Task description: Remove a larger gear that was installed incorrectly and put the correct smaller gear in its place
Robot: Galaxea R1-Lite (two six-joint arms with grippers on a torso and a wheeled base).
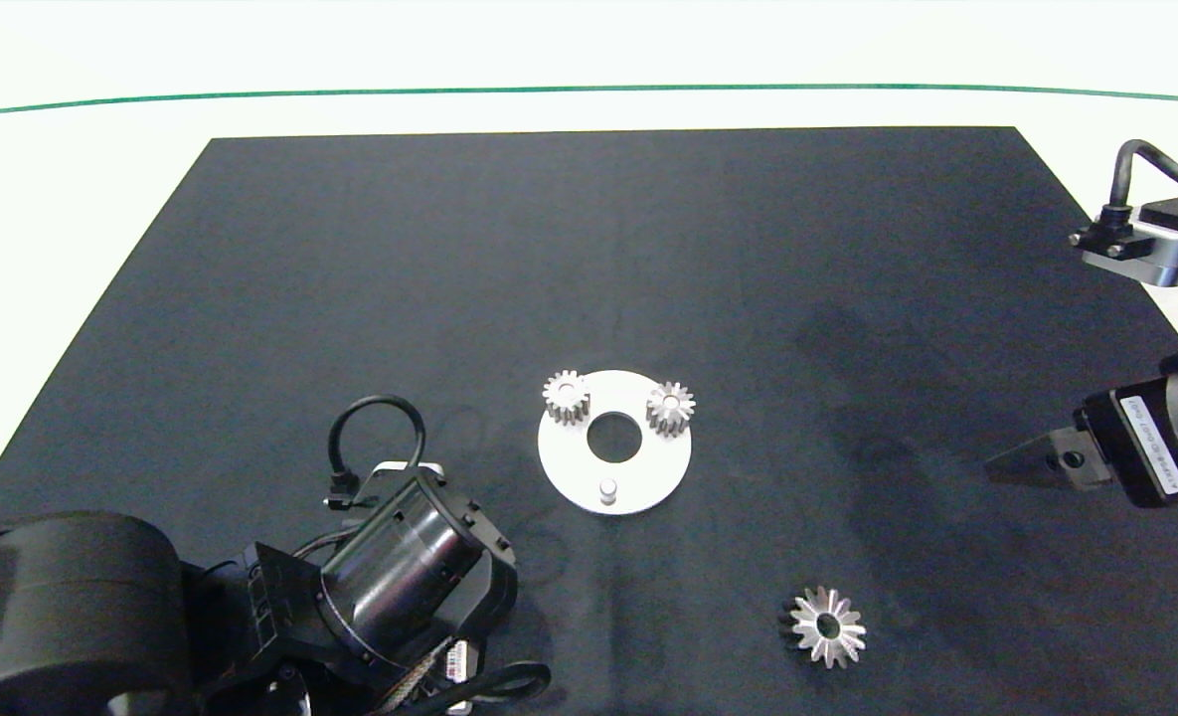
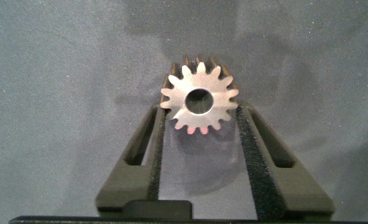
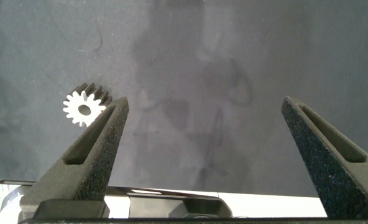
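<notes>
Gripping the smaller gear (image 2: 199,101) between its fingers, my left gripper (image 2: 199,118) sits low at the mat's (image 1: 350,249) near left. My right gripper (image 3: 202,118) hangs spread wide at the right edge. The larger gear (image 1: 827,626) lies on the mat, apart from the white disc (image 1: 648,477).

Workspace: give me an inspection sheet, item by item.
Surface: black mat on a white table.
Job's things: larger gear lies loose on the mat; smaller gear is clamped in the left gripper; white disc carries two small gears and one bare peg.
Clutter: nothing seen.
Grippers: left shut on the smaller gear, low at the mat's near left; right gripper open, empty, at the right edge.
Cables: black loop on the left arm; another on the right arm.
Surroundings: green line across the table.
</notes>
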